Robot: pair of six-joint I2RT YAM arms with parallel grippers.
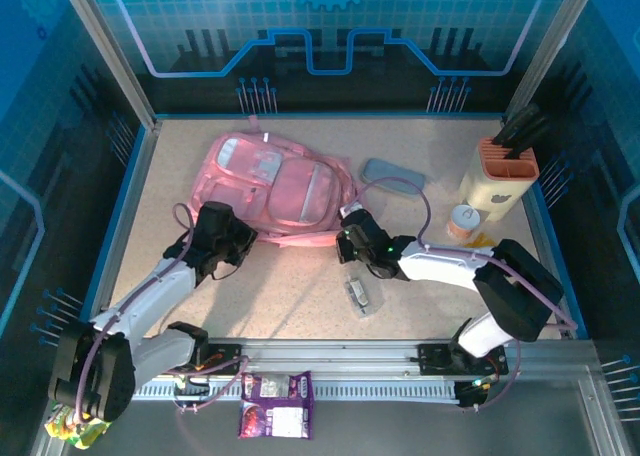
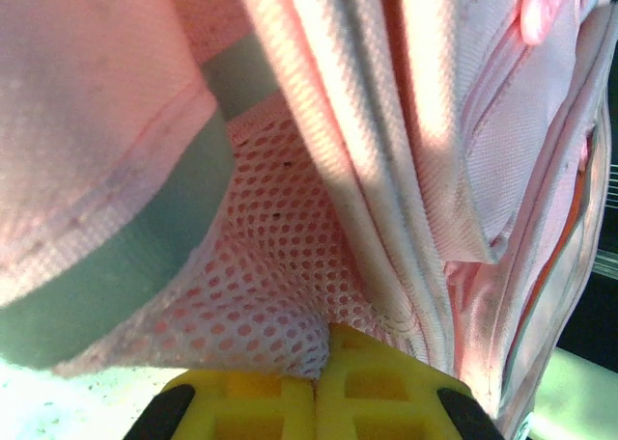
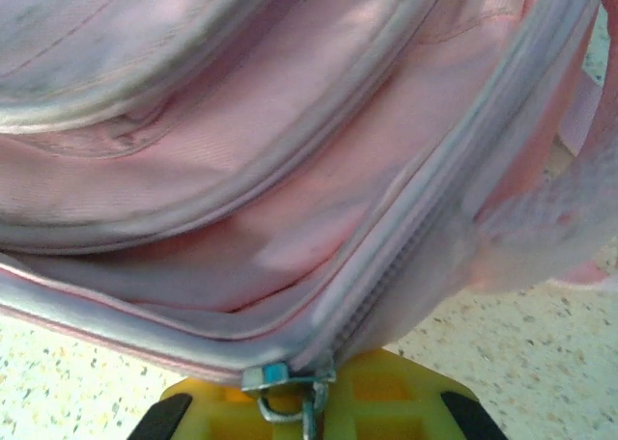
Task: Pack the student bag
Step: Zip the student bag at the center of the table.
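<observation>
Top external view, item one: student bag [image 1: 275,188], soft pink fabric with pale front panels, lying flat at 11 o'clock on the speckled table [image 1: 290,311], with the two arms covering parts of its near edge. The left gripper [image 1: 228,238] is at the bag's 7 o'clock corner and the right gripper [image 1: 352,238] at its 4 o'clock corner; their jaws cannot be read from above. Left wrist view: yellow ribbed fingers [image 2: 261,397], cut off by the bottom edge, are pressed together and pinch a fold of pink-white mesh [image 2: 280,266]. A grey-green trim band [image 2: 126,266] curves at 9 o'clock, and woven pink folds rise at 12 o'clock. Right wrist view: the yellow pads are together, clamped on the bag's small metal zip pull [image 3: 294,397]. A pale grey zip track [image 3: 454,189] runs up toward 1 o'clock, and the fabric at the top is blurred. Other items, seen from above: a grey oval pencil case [image 1: 392,174] at 1 o'clock, just beside the bag. A cream holder [image 1: 500,176] with an orange top stands at 2 o'clock; the dark handles in it cannot be identified. A small round pot [image 1: 463,221] is at 3 o'clock. A small clear packet [image 1: 360,296] lies at 5 o'clock, its contents too small to tell. A purple packet [image 1: 275,404] lies beyond the rail at 6 o'clock.
</observation>
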